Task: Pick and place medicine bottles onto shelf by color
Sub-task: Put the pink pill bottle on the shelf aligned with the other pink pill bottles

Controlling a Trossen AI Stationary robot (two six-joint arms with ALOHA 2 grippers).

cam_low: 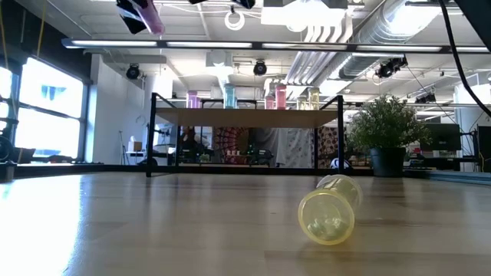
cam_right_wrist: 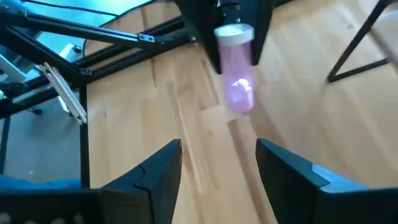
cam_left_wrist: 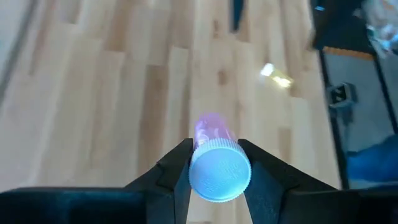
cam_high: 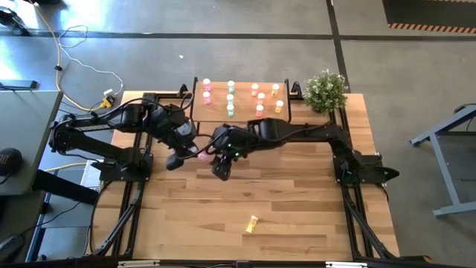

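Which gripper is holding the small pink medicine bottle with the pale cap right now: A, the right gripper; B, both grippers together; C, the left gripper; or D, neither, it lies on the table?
C: in the left wrist view the left gripper is clamped at the cap end of the small pink medicine bottle, while the right gripper stands open below it with nothing between its fingers.

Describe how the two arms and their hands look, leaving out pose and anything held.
Both arms are dark, jointed, tube-like links with black cabling alongside. The left hand and the right hand each have two black, wedge-shaped, matte fingers. No markings are legible.
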